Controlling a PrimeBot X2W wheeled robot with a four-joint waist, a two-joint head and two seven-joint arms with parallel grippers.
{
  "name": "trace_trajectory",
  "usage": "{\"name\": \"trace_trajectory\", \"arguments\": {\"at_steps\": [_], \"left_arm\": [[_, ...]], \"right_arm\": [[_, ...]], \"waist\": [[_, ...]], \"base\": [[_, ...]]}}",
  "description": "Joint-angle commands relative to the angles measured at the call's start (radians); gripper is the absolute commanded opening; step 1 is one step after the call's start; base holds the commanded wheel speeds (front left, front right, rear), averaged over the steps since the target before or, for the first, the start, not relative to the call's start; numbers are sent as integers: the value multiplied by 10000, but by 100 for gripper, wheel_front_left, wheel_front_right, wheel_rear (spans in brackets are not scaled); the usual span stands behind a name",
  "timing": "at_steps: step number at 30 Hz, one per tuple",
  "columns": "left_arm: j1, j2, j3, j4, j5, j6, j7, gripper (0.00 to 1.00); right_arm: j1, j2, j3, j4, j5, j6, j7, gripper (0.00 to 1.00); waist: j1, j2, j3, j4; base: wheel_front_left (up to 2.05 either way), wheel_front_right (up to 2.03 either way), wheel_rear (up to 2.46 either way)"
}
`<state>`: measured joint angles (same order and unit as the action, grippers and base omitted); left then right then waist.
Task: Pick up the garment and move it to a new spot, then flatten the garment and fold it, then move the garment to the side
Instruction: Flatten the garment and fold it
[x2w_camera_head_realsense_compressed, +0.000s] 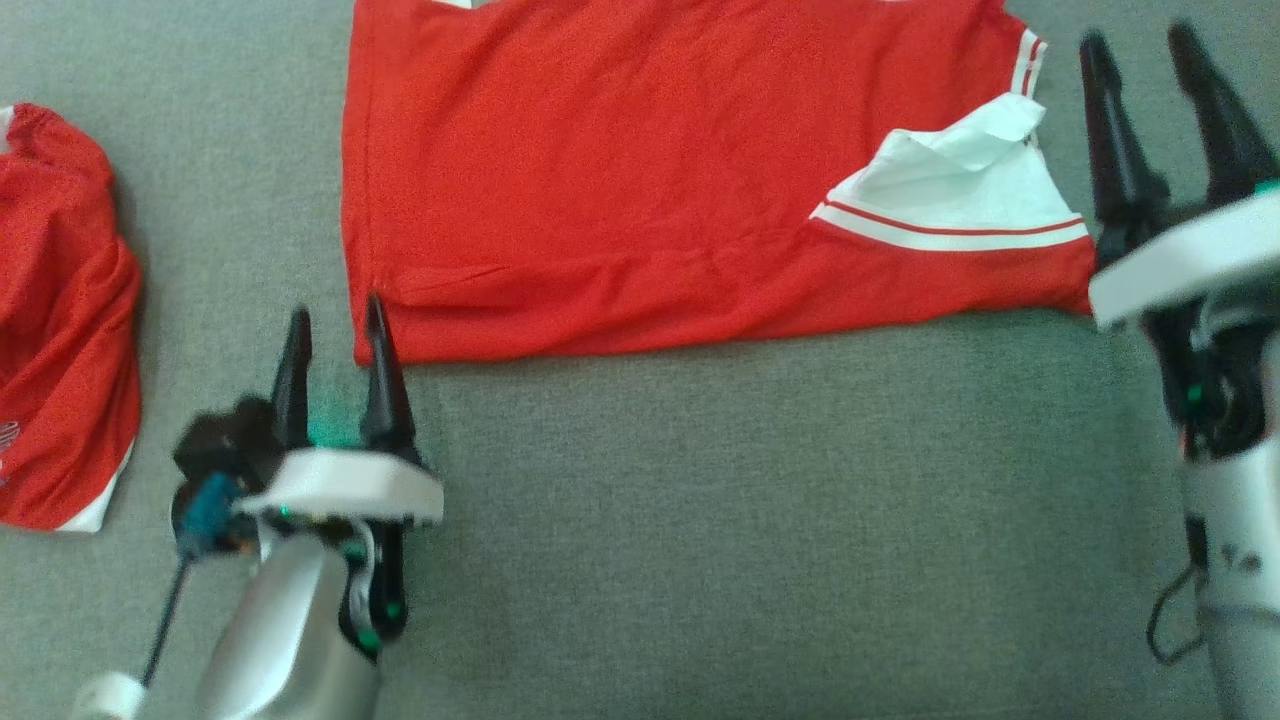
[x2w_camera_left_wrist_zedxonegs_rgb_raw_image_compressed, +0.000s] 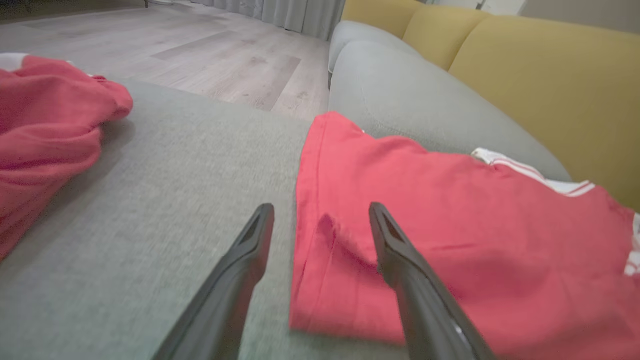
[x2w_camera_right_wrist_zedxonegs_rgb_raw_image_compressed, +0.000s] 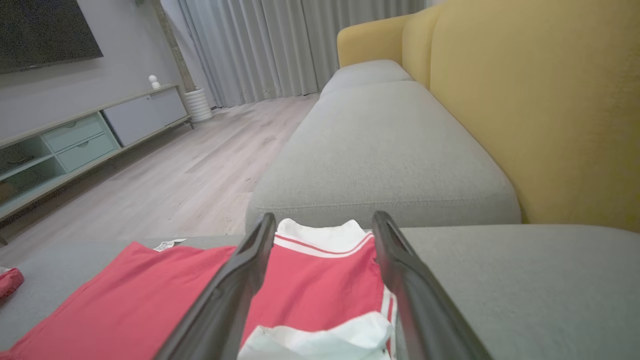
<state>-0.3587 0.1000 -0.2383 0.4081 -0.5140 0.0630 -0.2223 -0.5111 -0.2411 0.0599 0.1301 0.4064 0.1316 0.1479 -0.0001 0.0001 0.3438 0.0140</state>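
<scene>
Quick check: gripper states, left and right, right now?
Left gripper: open, holding nothing, jaws apart at the near corner of the red fabric shirt with white striped sleeves.
Right gripper: open, holding nothing, beside the shirt.

long dark tapered fingers (x2w_camera_head_realsense_compressed: 385, 385), white wrist plates (x2w_camera_head_realsense_compressed: 345, 485), silver forearms (x2w_camera_head_realsense_compressed: 290, 620), thin black cables (x2w_camera_head_realsense_compressed: 167, 615)

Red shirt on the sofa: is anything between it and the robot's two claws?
Nothing visible. The open left gripper is at the red shirt's near corner; the open right gripper is just beside its white-trimmed end.
</scene>
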Motion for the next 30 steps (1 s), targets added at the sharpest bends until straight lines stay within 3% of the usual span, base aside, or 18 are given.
{"name": "trace_trajectory", "arguments": {"at_steps": [1, 15, 20, 21, 22, 23, 24, 25, 30], "left_arm": [[214, 308, 142, -156, 183, 129, -93, 100], [-340, 643, 179, 1451, 671, 854, -29, 100], [-599, 506, 13, 2036, 521, 612, 287, 100], [-620, 459, -43, 2161, 485, 568, 434, 88], [-630, 420, -126, 2267, 472, 510, 572, 64], [-626, 384, -219, 2349, 473, 445, 686, 32], [-612, 352, -321, 2409, 489, 367, 753, 8], [-588, 310, -415, 2460, 485, 277, 813, 0], [-546, 182, -623, 2566, 525, 212, 671, 0]], "right_arm": [[377, 48, -20, -470, -15, -9, -77, 100], [2184, 1110, -841, -1281, -529, -9, 41, 100], [2478, 1293, -1049, -1217, -598, -9, 13, 100], [2533, 1317, -1102, -1183, -622, -9, 31, 100], [2575, 1338, -1151, -1167, -660, -9, 29, 100], [2616, 1372, -1225, -1142, -678, -9, 32, 100], [2665, 1405, -1308, -1108, -719, -9, 54, 100], [2707, 1427, -1387, -1072, -806, -9, 78, 100], [2638, 1588, -1784, -653, -1253, -9, 405, 100]], "waist": [[1, -1, -104, -44], [1, -1, 232, -545], [1, -1, 357, -591], [1, -1, 365, -591], [1, -1, 366, -590], [1, -1, 363, -585], [1, -1, 362, -575], [1, -1, 362, -561], [1, -1, 362, -472]], "base": [[0, 0, 0], [0, 0, 0], [0, 0, 0], [0, 0, 0], [0, 0, 0], [0, 0, 0], [0, 0, 0], [0, 0, 0], [0, 0, 0]]}}
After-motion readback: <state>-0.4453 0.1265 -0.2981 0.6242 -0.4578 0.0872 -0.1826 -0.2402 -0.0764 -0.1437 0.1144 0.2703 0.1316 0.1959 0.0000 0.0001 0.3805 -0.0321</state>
